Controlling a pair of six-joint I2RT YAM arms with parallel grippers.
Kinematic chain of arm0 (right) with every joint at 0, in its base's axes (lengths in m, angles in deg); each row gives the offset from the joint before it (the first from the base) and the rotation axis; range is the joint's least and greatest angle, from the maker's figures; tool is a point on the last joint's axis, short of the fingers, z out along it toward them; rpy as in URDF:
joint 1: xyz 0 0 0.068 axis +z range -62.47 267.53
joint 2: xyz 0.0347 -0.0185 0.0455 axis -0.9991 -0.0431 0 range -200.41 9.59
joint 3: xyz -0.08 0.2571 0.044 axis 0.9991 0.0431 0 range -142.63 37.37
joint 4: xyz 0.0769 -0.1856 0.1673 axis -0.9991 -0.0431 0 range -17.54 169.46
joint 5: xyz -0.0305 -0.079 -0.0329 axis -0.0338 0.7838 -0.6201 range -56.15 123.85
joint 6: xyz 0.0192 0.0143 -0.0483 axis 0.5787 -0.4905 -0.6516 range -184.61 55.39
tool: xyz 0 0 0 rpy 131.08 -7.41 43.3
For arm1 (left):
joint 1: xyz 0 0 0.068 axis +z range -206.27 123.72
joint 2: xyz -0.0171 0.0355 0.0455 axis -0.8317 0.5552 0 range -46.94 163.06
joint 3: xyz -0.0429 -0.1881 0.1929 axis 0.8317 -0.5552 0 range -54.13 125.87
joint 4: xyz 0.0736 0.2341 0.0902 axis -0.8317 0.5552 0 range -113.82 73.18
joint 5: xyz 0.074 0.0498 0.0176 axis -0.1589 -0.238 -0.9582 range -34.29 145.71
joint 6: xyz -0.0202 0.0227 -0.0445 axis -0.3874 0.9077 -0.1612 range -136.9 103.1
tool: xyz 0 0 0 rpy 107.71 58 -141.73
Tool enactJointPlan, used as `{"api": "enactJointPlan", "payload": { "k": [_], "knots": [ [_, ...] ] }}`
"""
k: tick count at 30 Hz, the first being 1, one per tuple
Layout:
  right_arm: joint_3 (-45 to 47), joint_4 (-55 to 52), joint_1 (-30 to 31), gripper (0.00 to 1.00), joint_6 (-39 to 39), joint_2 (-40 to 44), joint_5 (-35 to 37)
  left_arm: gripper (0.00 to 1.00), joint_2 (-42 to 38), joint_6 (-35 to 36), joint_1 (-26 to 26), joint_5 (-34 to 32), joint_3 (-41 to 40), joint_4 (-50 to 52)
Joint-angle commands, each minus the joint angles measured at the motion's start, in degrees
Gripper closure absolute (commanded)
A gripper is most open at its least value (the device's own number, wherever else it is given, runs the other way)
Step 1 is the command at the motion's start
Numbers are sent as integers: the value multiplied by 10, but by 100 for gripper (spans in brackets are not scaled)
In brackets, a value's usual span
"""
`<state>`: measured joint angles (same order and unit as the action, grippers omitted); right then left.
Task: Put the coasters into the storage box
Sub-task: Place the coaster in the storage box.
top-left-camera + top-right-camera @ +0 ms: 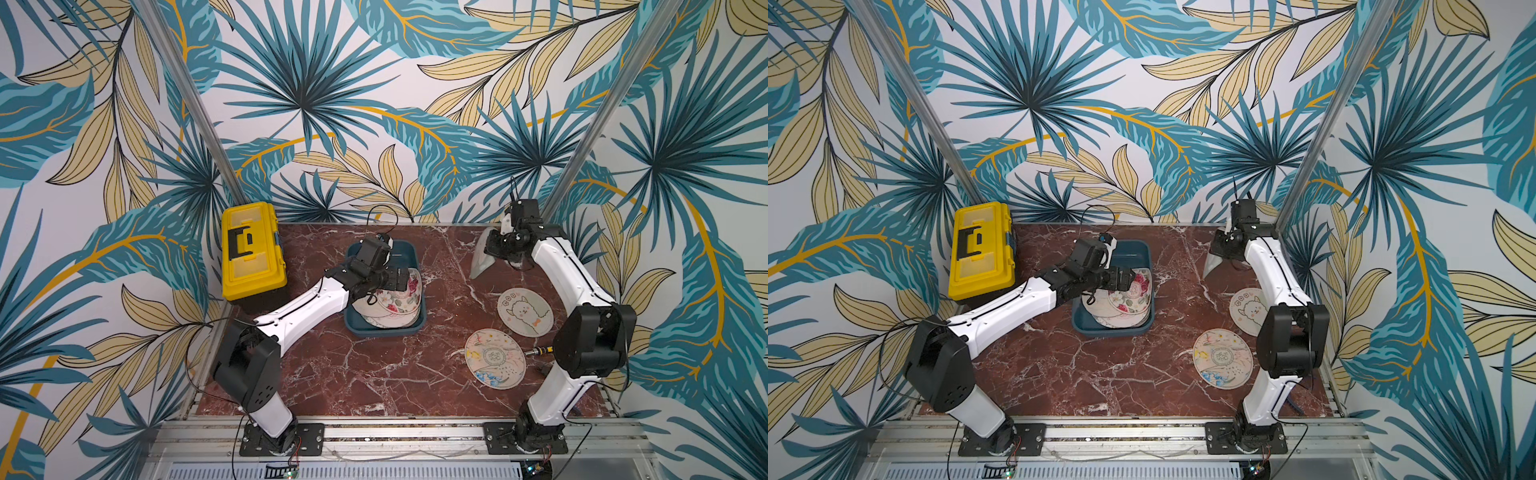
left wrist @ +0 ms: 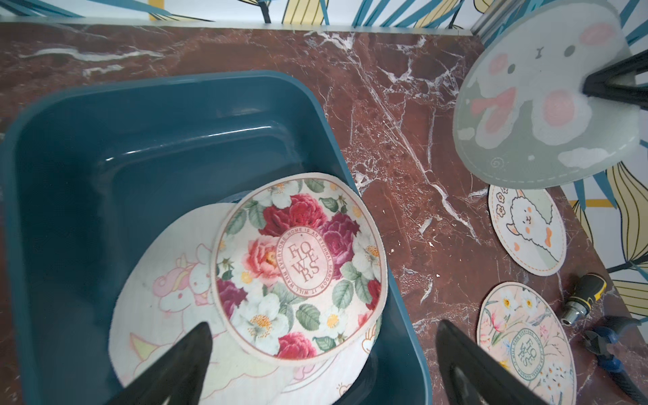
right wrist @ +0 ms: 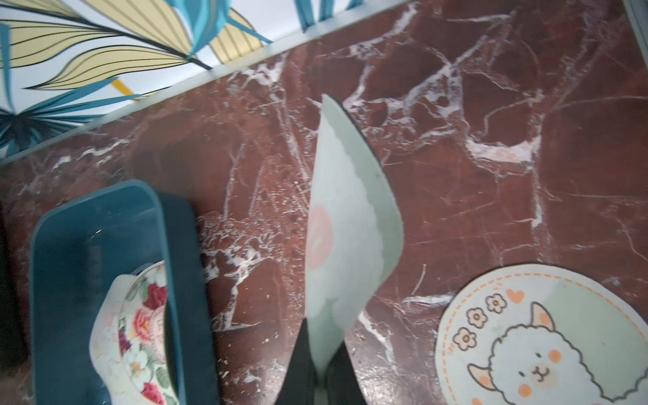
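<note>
Coaster (image 3: 350, 228) was pinched edge-on between right gripper (image 3: 324, 336) fingers, 3 o'clock of box (image 1: 405, 252); left gripper (image 2: 322, 324) gaped wide above box's floral coaster (image 2: 298, 266).

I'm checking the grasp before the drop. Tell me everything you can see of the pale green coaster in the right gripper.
The pale green coaster is a thin, soft-looking round disc printed with a white bunny face, pink cheeks and clouds, with a dashed line near its rim. The right gripper has its jaws shut on one edge, so it hangs tilted and slightly bent. It appears lifted off the marble table, apart from the storage box.
</note>
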<state>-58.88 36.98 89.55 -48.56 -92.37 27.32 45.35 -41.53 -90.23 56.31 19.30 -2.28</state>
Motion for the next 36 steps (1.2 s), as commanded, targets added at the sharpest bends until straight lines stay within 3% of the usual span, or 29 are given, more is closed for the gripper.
{"api": "enactJointPlan", "payload": {
  "k": [1,17,26,36],
  "knots": [
    [-18,10,32,100,3,19,-14,0,-43,-11,13,-21,-38,-14],
    [-54,45,174,100,-4,-9,-110,0,-203,-43,55,-87,-162,-48],
    [-76,52,255,100,8,-76,-153,0,-238,-47,61,-120,-184,-52],
    [-60,88,302,100,16,-119,-209,0,-244,-63,61,-127,-194,-52]
  ]
}}
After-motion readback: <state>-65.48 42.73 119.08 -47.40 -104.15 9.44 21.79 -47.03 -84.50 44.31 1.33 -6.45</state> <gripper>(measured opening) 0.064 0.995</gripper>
